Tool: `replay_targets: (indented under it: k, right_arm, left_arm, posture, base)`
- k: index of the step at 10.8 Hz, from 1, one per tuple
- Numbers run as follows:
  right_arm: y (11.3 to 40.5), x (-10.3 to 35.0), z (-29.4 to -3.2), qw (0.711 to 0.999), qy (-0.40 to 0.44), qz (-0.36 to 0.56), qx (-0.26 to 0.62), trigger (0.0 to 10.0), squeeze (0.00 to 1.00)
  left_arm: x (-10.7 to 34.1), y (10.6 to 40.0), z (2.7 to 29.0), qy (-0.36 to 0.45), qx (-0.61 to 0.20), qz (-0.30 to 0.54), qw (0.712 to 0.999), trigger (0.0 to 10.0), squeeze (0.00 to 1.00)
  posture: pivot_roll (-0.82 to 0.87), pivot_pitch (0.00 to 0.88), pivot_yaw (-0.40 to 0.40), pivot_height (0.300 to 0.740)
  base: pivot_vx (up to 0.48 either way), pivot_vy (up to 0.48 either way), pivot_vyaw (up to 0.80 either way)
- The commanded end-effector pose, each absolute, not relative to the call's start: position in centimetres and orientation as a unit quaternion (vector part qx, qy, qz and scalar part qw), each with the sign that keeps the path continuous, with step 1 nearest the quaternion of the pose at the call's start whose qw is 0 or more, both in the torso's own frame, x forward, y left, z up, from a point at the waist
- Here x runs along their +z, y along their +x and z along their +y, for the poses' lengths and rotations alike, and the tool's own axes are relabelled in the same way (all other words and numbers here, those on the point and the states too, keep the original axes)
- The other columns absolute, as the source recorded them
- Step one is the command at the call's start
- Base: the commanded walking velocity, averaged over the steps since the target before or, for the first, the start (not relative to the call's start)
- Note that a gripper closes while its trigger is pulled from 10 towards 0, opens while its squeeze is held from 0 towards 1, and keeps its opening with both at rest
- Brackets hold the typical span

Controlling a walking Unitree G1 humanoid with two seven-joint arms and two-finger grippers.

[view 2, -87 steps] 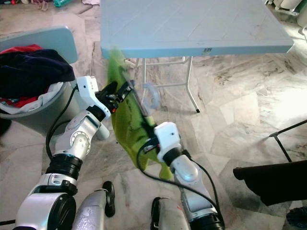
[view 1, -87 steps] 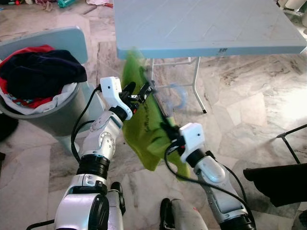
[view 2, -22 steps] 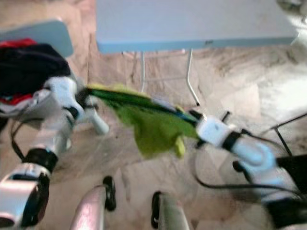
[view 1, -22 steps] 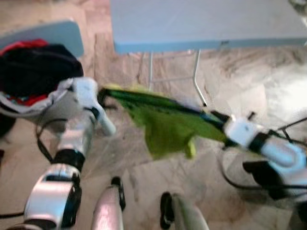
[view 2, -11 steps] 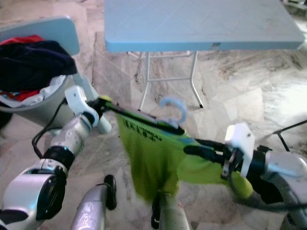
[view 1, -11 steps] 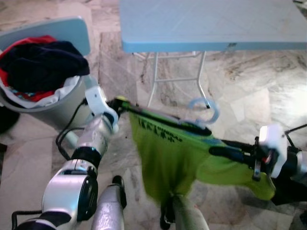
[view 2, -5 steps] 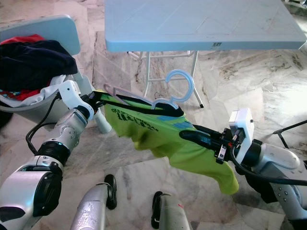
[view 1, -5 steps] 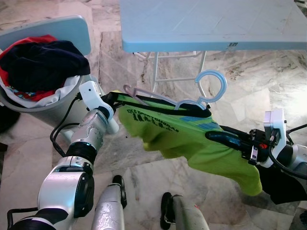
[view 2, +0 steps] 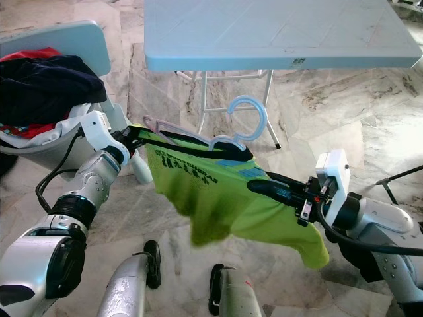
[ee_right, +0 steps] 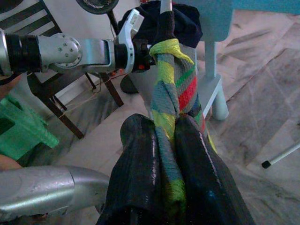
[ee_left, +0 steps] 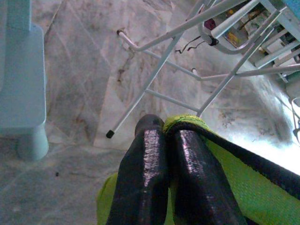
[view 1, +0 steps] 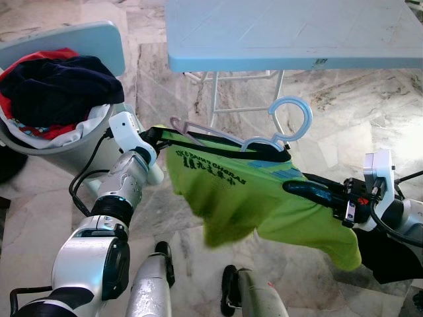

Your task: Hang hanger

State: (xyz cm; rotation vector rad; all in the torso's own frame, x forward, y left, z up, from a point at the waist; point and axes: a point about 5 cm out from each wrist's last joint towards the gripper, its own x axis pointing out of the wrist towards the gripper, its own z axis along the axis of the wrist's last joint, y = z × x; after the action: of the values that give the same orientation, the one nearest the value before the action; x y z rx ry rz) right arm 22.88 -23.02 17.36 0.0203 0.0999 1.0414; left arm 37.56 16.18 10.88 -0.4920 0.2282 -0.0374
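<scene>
Left tool lower now, green shirt hangs stretched, both tools pinching its edges.

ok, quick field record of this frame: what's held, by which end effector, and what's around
garment: green T-shirt stretched between both arms
hanger: pale blue hanger inside the shirt's neck, hook up, not on any rail
left end effector: shut on one edge of the shirt
right end effector: shut on the shirt's other side
behind: light blue folding table
robot's left: grey basket heaped with dark and red clothes
floor: marble tiles
</scene>
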Motion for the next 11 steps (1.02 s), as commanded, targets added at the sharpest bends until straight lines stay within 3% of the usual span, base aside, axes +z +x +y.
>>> replay_targets:
  k: [1,11]
  right_arm:
    - [22.44,21.5,-26.71,0.892,-0.008,-0.047,0.449,10.0,0.0]
    - [22.44,21.5,-26.71,0.892,-0.008,-0.047,0.449,10.0,0.0]
  left_arm:
    - [10.14,34.78,27.91,-0.225,0.193,0.099,0.95,1.4,0.0]
    - [10.14,34.78,27.91,-0.225,0.193,0.099,0.95,1.4,0.0]
  posture:
    - [-0.08,0.262,-0.057,0.74]
    - [-0.08,0.262,-0.057,0.74]
  base:
    - [0.0,0.0,0.0]
    - [0.0,0.0,0.0]
